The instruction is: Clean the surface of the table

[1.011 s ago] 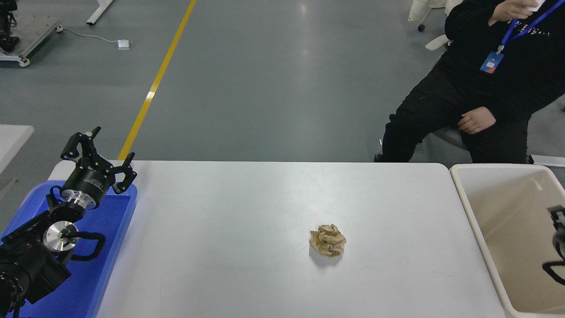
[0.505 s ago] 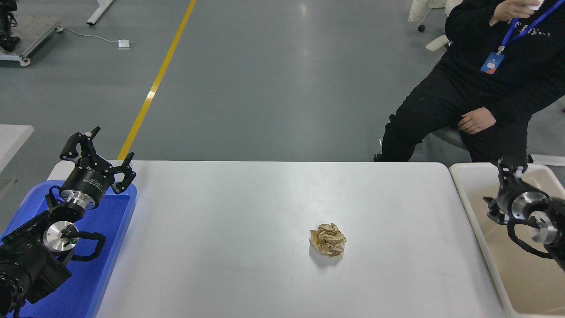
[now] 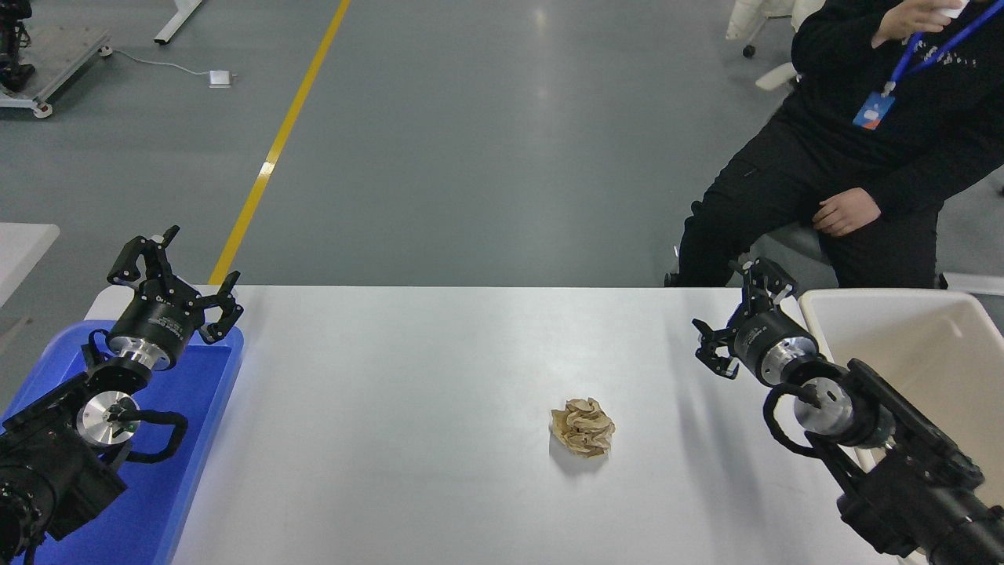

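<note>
The white table surface [image 3: 408,392] carries one crumpled ball of brown paper [image 3: 583,426], right of its middle. My right gripper [image 3: 733,314] hangs open over the table's far right part, up and to the right of the paper ball and apart from it, with nothing between its fingers. My left gripper [image 3: 172,271] is parked open at the far left, above the far end of the blue tray [image 3: 200,408].
A beige bin [image 3: 941,345] stands off the table's right end, behind my right arm. A person in black sits beyond the far right corner, one hand [image 3: 843,212] resting on a thigh.
My right arm has swung in from over the beige bin leftward to above the table's right part. The paper ball and left arm have not moved.
</note>
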Controlling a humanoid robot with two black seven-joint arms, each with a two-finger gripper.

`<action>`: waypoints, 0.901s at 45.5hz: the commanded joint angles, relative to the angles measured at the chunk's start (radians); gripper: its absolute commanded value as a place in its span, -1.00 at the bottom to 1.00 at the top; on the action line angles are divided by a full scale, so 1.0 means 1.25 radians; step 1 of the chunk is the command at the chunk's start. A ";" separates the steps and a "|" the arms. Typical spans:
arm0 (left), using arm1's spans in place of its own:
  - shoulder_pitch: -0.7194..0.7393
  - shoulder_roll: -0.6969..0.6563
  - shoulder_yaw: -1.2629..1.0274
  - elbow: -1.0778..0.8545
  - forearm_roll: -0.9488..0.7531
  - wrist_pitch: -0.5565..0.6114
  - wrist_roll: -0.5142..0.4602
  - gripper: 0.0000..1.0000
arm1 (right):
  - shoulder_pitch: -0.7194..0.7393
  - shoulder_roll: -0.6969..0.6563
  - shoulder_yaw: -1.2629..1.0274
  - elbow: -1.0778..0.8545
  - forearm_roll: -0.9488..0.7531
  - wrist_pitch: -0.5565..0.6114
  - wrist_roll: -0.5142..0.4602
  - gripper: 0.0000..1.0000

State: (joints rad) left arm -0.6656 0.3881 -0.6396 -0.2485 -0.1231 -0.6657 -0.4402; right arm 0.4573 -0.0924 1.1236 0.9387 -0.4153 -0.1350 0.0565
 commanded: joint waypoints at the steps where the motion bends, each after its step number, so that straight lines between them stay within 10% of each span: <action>1: 0.000 0.000 0.000 0.000 -0.001 0.000 0.000 1.00 | -0.009 0.074 0.040 -0.007 -0.049 0.007 0.047 1.00; 21: 0.000 0.000 0.000 0.000 -0.001 0.000 0.000 1.00 | -0.061 0.074 0.079 0.033 0.142 0.076 0.047 1.00; 41: 0.000 0.000 0.000 0.000 -0.001 0.000 0.000 1.00 | -0.048 -0.079 -0.311 0.043 -0.407 0.047 0.143 1.00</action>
State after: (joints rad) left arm -0.6658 0.3881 -0.6396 -0.2485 -0.1241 -0.6658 -0.4402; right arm 0.3869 -0.0711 0.9646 0.9884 -0.6944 -0.0597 0.1912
